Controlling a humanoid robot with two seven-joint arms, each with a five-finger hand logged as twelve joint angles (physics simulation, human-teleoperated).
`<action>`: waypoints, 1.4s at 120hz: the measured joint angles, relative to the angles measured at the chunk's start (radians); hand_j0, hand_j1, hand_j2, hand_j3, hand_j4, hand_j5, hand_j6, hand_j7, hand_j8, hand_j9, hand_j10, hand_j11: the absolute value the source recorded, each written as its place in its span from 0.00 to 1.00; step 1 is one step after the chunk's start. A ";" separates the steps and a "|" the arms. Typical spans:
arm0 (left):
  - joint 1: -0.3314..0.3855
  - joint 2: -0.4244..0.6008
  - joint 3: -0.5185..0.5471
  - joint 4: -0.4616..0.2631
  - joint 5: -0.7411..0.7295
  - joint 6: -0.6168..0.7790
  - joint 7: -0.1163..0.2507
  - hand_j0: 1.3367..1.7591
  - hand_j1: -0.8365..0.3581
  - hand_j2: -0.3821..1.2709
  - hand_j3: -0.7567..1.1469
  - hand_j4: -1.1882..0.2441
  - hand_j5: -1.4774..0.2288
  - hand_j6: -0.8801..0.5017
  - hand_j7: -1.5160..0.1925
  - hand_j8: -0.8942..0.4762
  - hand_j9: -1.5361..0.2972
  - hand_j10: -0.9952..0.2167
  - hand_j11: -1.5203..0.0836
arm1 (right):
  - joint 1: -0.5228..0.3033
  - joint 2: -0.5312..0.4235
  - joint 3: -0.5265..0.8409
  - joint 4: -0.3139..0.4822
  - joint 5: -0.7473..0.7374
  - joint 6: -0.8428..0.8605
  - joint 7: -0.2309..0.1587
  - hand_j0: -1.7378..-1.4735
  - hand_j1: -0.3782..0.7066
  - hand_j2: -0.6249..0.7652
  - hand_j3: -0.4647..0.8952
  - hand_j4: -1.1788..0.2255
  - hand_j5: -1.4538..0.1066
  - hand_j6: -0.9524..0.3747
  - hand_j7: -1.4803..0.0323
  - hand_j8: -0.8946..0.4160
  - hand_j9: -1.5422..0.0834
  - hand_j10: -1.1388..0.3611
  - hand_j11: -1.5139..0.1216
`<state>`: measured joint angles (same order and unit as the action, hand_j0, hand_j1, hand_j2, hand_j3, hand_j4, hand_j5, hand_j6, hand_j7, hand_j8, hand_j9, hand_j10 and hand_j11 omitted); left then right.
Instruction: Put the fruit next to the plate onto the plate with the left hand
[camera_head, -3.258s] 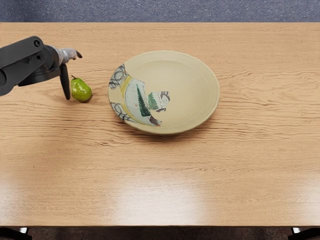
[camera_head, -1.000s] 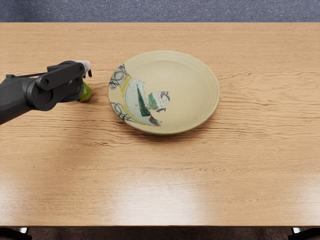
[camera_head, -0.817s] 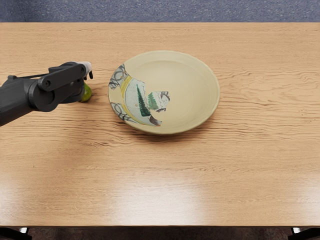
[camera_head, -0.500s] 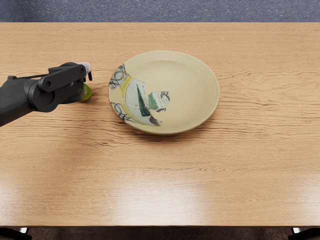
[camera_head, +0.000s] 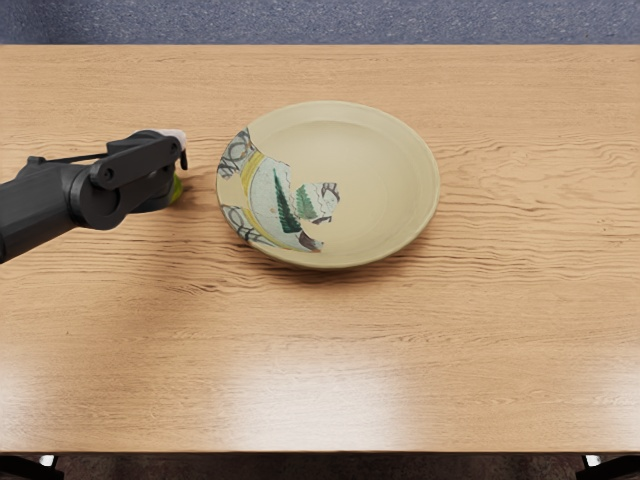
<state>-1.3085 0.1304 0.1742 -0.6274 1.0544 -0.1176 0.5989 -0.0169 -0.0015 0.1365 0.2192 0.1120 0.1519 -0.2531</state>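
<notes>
Left robot hand (camera_head: 155, 165) over pear (camera_head: 177, 187), fruit mostly hidden, just beside plate (camera_head: 400, 150) on tabletop (camera_head: 400, 350); grasp state indiscernible.

In view: left arm (camera_head: 45, 205), dark grey, entering from picture's left edge; forearm slants up and rightward; thick round joint housing (camera_head: 100, 198) at its wrist end; flat dark link (camera_head: 140, 160) extends from housing toward upper right; left robot hand (camera_head: 173, 139) at far tip, largely hidden behind own wrist; only small pale-grey patch shows; hand seems turned downward, away from camera; grip state unreadable.
</notes>
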 joint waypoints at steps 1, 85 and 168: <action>0.000 0.000 0.000 0.000 0.000 0.000 0.000 0.76 0.55 0.33 0.40 0.49 0.53 0.29 0.55 0.38 0.51 0.47 0.57 | 0.000 0.000 0.000 0.000 0.000 0.000 0.000 0.30 0.06 0.44 0.34 0.82 0.90 0.69 0.95 0.66 0.92 0.74 0.90; 0.009 0.000 0.002 0.005 0.006 -0.009 0.000 0.75 0.54 0.45 0.40 0.34 0.44 0.25 0.44 0.28 0.39 0.27 0.42 | 0.000 0.000 0.000 -0.001 0.000 0.000 0.000 0.30 0.06 0.44 0.34 0.82 0.90 0.69 0.95 0.66 0.92 0.74 0.90; -0.009 0.009 -0.004 -0.017 -0.050 -0.067 0.000 0.74 0.54 0.45 0.40 0.32 0.37 0.33 0.34 0.31 0.29 0.20 0.28 | 0.000 0.000 -0.001 -0.001 0.000 0.000 0.000 0.30 0.06 0.44 0.34 0.82 0.90 0.69 0.95 0.66 0.92 0.74 0.90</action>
<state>-1.3175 0.1395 0.1706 -0.6448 1.0042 -0.1847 0.5992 -0.0169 -0.0015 0.1355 0.2184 0.1120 0.1519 -0.2533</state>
